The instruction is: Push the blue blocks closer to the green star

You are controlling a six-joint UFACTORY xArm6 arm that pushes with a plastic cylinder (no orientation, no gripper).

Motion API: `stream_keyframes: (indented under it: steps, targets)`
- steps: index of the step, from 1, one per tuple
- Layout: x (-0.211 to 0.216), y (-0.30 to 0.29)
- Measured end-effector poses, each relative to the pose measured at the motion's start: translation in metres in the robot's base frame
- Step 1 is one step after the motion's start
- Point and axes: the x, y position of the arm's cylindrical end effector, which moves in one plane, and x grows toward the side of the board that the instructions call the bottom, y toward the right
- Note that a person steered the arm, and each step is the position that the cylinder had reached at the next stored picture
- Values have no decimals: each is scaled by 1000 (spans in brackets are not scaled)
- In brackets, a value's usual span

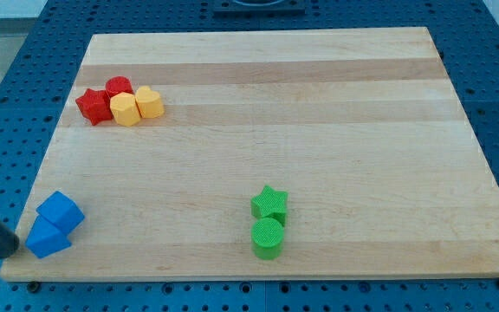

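Two blue blocks sit touching near the board's bottom left corner: a blue cube (60, 211) and, just below it, a blue wedge-like block (48, 238). The green star (269, 204) lies at the bottom middle, with a green cylinder (268, 237) touching it from below. My dark rod enters from the view's left edge, and my tip (14, 249) rests just left of the lower blue block, close to it, at the board's left edge.
At the upper left a tight cluster holds a red star (93, 106), a red block (119, 87) and two yellow blocks (126, 110) (149, 101). The wooden board (319, 104) lies on a blue perforated table.
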Motion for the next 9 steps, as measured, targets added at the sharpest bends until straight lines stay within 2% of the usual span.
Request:
stream_keyframes:
  steps: [4,5,7,8,9]
  targets:
    - [0,145]
    - [3,156]
    - [23,99]
    - [14,68]
    - [-23,38]
